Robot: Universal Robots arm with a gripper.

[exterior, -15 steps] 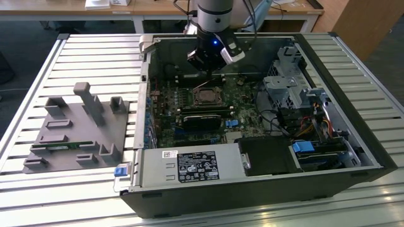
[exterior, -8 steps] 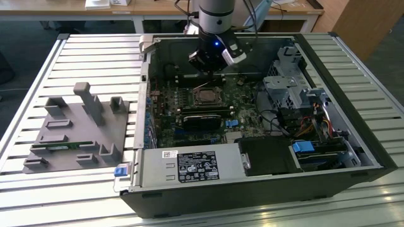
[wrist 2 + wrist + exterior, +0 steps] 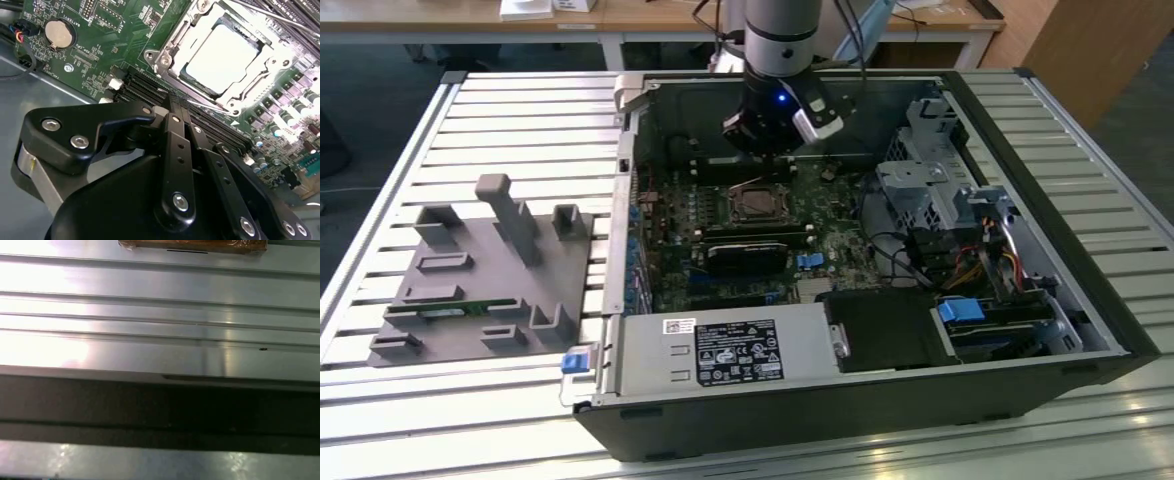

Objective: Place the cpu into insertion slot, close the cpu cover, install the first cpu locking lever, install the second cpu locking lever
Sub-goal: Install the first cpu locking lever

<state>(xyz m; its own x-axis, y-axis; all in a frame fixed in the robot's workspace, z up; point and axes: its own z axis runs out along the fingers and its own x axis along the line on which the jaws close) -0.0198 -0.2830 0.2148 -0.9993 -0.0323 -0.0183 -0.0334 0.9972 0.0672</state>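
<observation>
In the second wrist view the cpu (image 3: 225, 55) lies flat in the insertion slot, its silver top glaring under the light. The cpu cover (image 3: 176, 45), a silver frame, lies down around it. A thin metal locking lever (image 3: 280, 15) runs along one side of the socket. My gripper (image 3: 175, 107) hovers just short of the socket with its black fingers (image 3: 172, 145) side by side and nothing between them. In the exterior view the gripper (image 3: 771, 150) hangs inside the open computer case, just behind the insertion slot (image 3: 754, 205) on the green board.
Long black memory slots (image 3: 150, 90) lie between gripper and socket. A black card (image 3: 747, 250) sits in front of the socket; drive cages and cables (image 3: 947, 210) fill the case on the exterior view's right. A grey fixture block (image 3: 480, 270) stands on the slatted table (image 3: 160, 315).
</observation>
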